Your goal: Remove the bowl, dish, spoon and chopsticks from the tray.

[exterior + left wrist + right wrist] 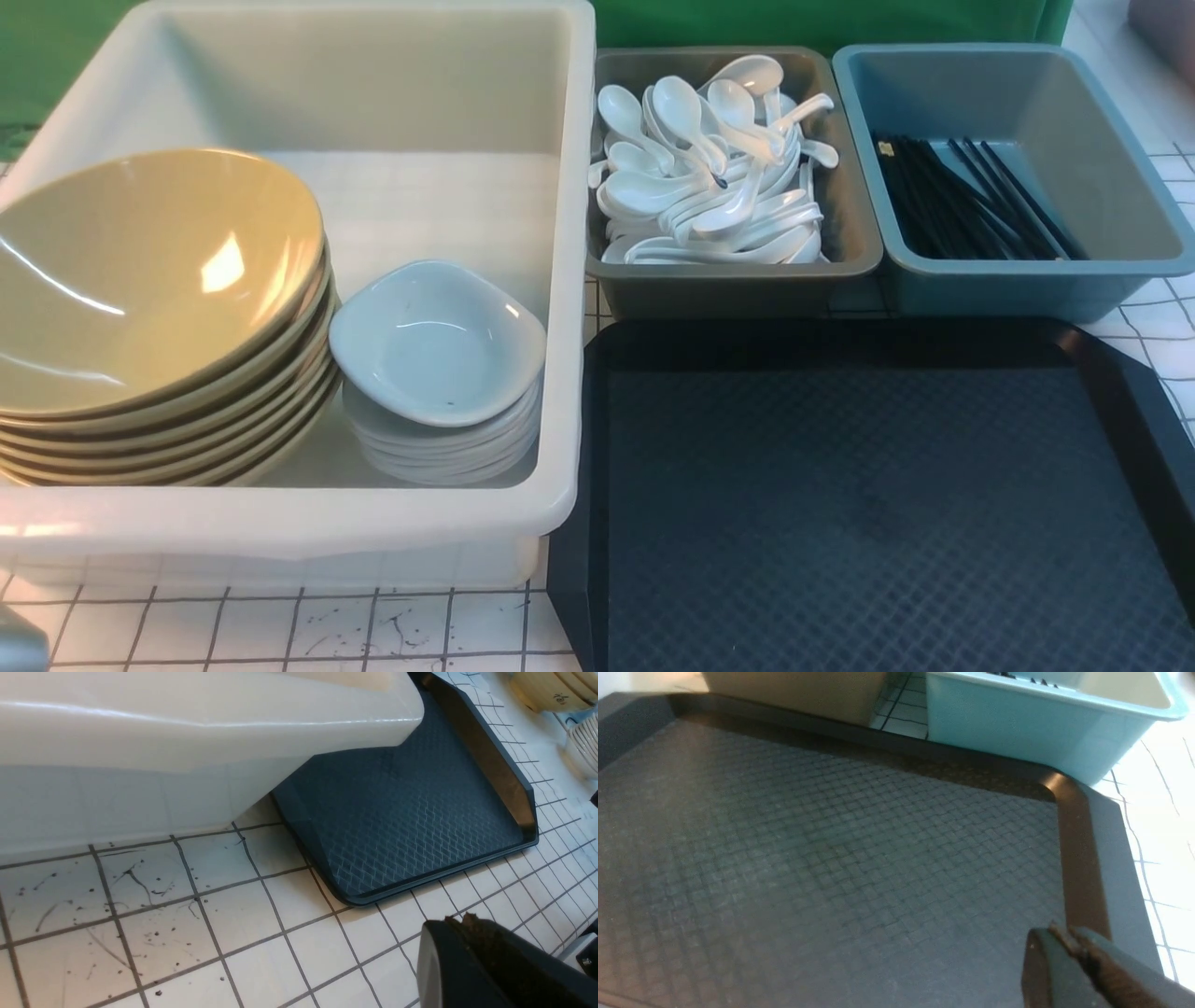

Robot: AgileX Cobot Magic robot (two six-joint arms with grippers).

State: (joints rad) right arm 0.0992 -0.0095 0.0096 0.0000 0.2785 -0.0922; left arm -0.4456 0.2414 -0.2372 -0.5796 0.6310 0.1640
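Note:
The black tray (878, 523) lies bare at the front right, with nothing on it. A yellow bowl (140, 271) tops a stack in the white bin (392, 56), and a white dish (437, 341) tops a smaller stack beside it. Several spoons (709, 177) are heaped in the grey bin (854, 252), and several black chopsticks (971, 201) lie in the blue-grey bin (1120, 140). My left gripper (460, 919) is shut and empty over the tiled table near the tray's (411, 821) corner. My right gripper (1064, 933) is shut and empty above the tray's (831, 858) right rim.
The white bin's wall (187, 732) overhangs the tray's left edge. The blue-grey bin (1017, 732) and grey bin (798, 690) stand just behind the tray. More stacked crockery (546, 690) sits beyond the tray in the left wrist view. White gridded table surrounds everything.

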